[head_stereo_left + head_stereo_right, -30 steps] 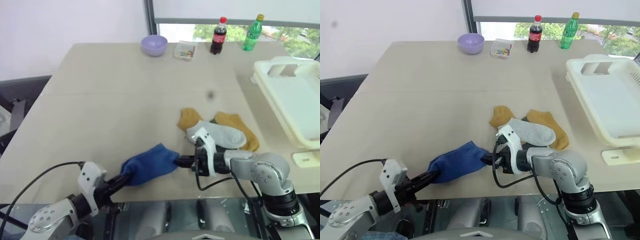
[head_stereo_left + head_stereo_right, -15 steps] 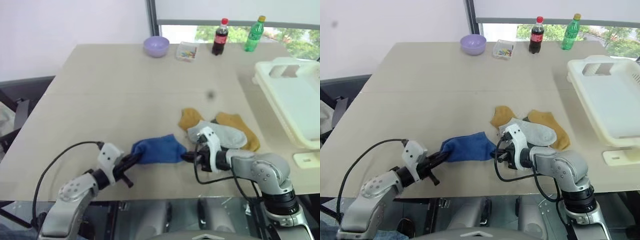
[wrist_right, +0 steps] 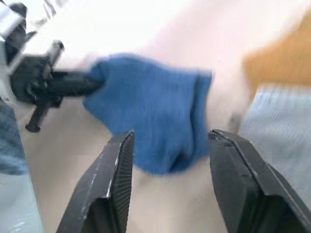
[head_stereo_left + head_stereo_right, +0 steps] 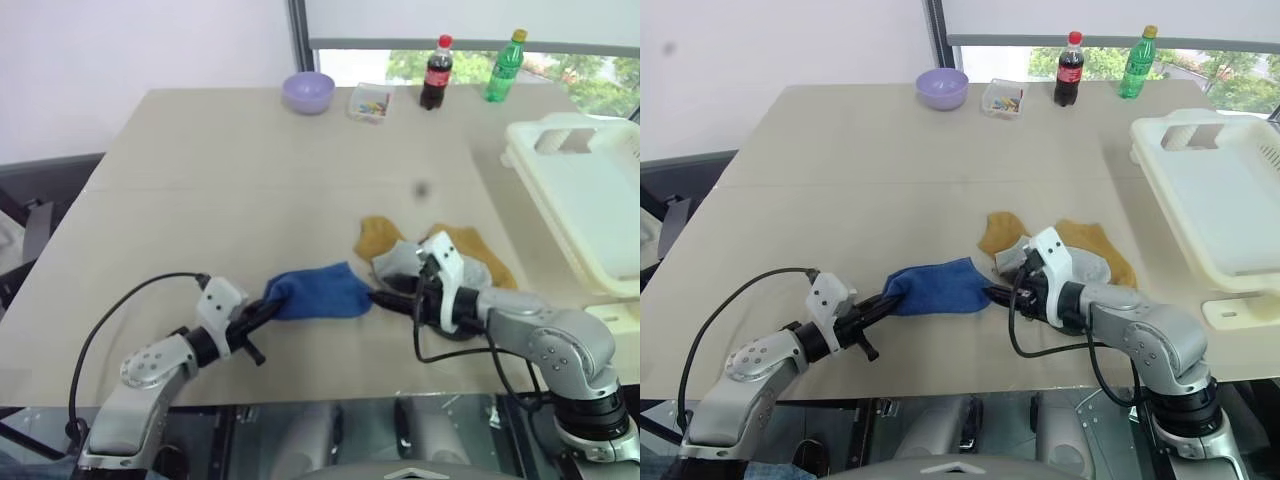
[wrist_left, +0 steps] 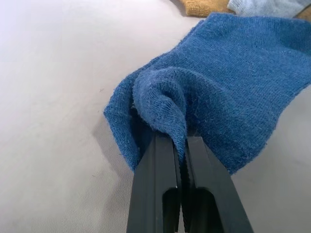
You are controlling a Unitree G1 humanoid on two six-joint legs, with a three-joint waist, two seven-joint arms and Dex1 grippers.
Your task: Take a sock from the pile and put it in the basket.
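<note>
Since a second before, the right end effector (image 4: 992,293) had let go, fingers spread; the left end effector (image 5: 181,145) pinched the soft royal-blue ankle sock (image 4: 318,294), bunched on the worktop (image 4: 230,190).

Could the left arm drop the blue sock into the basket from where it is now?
Probably not. The left gripper is shut on the blue sock near the table's front left, while the basket sits at the far right edge, beyond the right gripper.

left fingers (image 5: 181,194) together, right fingers (image 3: 116,184) apart
</note>
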